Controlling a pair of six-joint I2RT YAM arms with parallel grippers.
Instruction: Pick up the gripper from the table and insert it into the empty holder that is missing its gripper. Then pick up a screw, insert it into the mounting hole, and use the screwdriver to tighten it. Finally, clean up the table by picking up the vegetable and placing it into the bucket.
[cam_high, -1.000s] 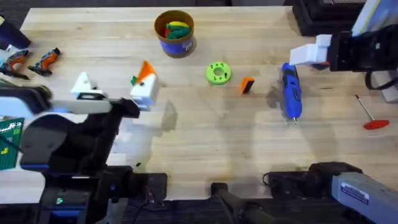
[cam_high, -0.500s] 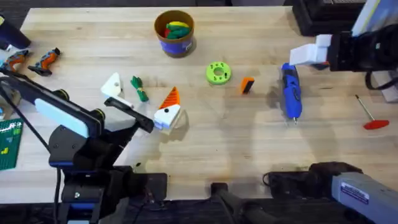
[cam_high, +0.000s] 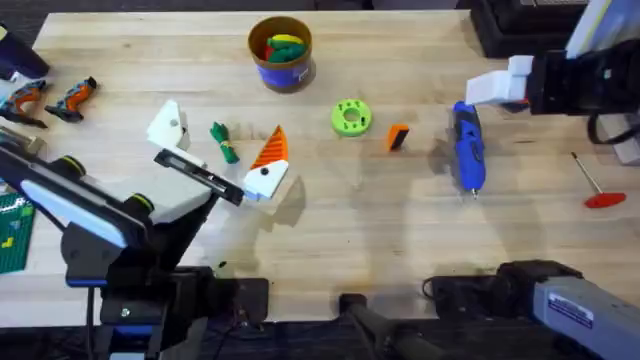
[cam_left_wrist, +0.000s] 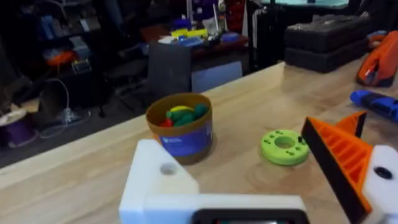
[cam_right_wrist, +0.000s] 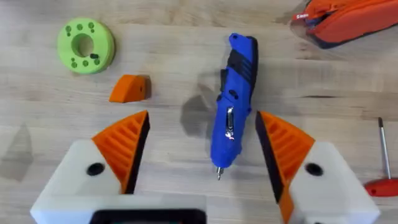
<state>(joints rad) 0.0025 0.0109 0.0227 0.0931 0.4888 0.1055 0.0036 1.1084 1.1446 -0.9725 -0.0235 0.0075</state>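
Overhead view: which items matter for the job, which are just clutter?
Job items:
- orange fingertip
- bare white holder
- blue screwdriver
- green vegetable
- bucket
- green disc, possibly holding the screws

Lying about:
- red-handled rod
- toy foods in the bucket

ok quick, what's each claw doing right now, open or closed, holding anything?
Left claw: open, holding nothing; one finger mount lacks its orange tip.
Right claw: open, empty, above the screwdriver.
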